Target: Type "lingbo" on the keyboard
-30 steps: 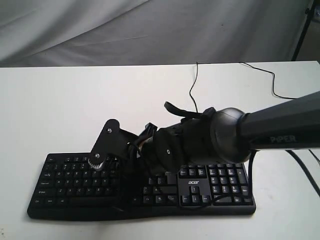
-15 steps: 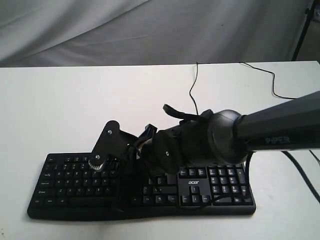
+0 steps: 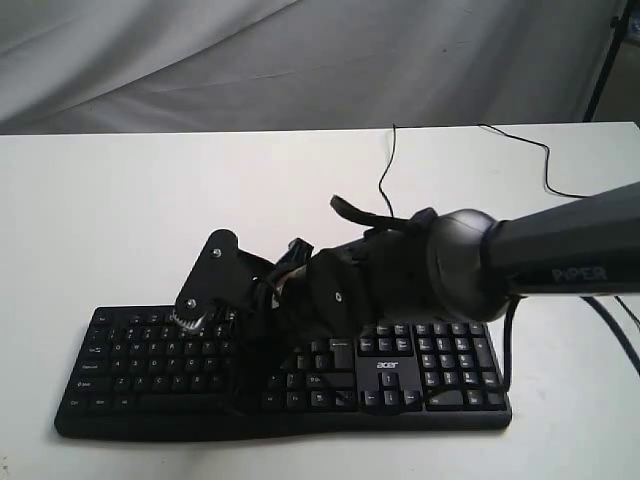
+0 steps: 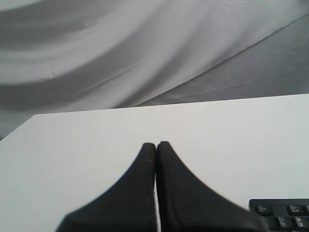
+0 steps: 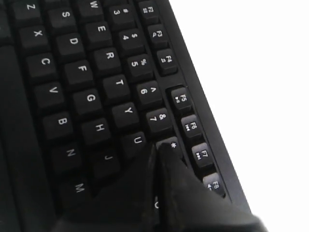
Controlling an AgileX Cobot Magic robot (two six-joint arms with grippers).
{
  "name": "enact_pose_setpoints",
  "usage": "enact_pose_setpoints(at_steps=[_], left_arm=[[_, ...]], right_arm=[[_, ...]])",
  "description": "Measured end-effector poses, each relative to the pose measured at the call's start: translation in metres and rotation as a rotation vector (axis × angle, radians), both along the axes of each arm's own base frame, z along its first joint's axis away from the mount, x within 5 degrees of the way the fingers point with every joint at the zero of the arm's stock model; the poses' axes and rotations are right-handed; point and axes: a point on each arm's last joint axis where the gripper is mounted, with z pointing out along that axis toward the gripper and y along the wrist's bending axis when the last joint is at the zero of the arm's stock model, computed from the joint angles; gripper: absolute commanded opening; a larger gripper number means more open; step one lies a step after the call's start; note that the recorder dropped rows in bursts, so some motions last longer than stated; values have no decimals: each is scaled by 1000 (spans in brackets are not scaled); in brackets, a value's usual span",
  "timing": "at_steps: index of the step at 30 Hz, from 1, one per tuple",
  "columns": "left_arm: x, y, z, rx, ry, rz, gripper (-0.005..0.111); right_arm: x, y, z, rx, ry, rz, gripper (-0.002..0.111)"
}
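The black keyboard with the white acer logo lies along the front of the white table. My right arm reaches over it from the right, covering its middle. In the right wrist view my right gripper is shut and empty. Its tips point down at the gap between the U key and the key with the star; whether they touch is unclear. My left gripper is shut on nothing above bare table, with a keyboard corner beside it. The exterior view leaves it out.
The keyboard's thin black cable runs back across the table. A second cable curves at the right rear. Grey cloth hangs behind the table, and a dark stand leg rises at the far right.
My right arm has lifted slightly, so more keys show under the wrist. The left gripper has no earlier frame.
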Motion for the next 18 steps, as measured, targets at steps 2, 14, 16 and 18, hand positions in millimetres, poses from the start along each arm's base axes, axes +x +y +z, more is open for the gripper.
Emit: enact_pose_setpoints(at_steps=[2,14,16,18], left_arm=[[0,0,0,0,0,0,1],[0,0,0,0,0,0,1],[0,0,0,0,0,0,1],[0,0,0,0,0,0,1]], right_arm=[[-2,0,8,4,4,8,0],[-26,26,14,1,25,103,0],[-26,26,13,-1,27,102,0],[-25,26,9,-3,25,100,0]])
